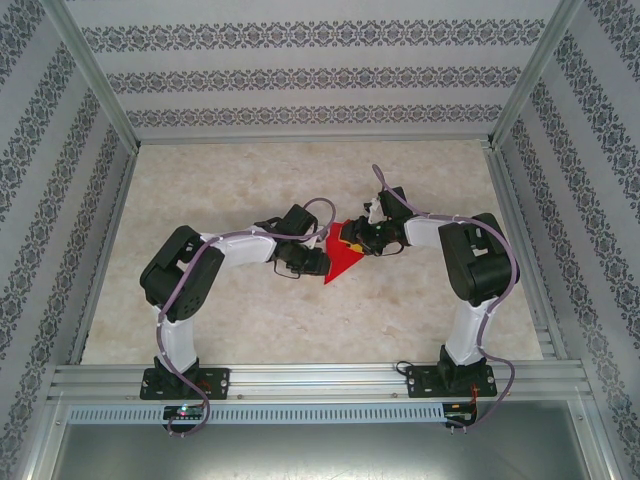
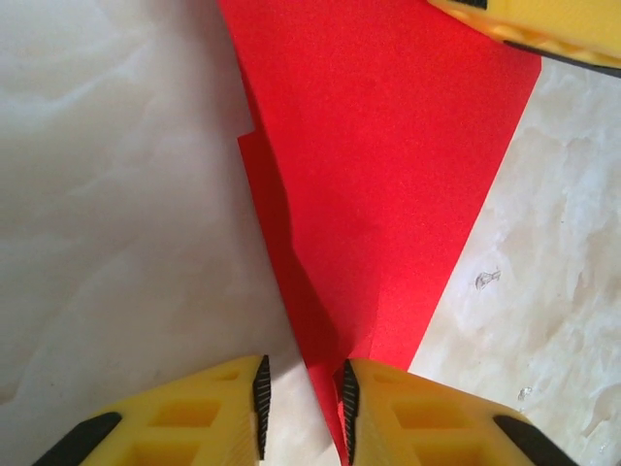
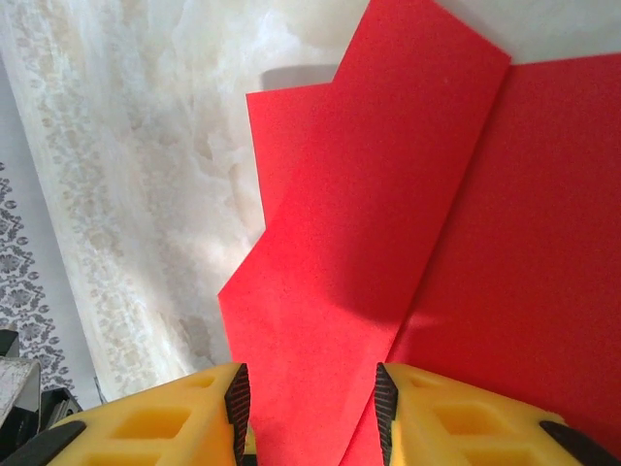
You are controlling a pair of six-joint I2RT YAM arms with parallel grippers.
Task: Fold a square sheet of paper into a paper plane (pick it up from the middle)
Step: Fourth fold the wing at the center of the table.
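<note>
Both arm bases (image 1: 185, 380) are sitting at the tabletop's (image 1: 250, 330) near edge. Left gripper (image 2: 304, 388) is reaching in toward the ctr, jaws standing partly spread w/ bare marble showing btwn them, pinching nothing. The paper plane (image 2: 378, 175), bright red & creased into a pointed dart, is lying flat around tabletop ctr, its narrow tip running in btwn the jaws and lying against one pad (image 2: 346, 408). Just beyond, right gripper (image 3: 310, 388) is sitting over the plane's wide end, jaws apart, straddling a folded flap w/o clamping it.
</note>
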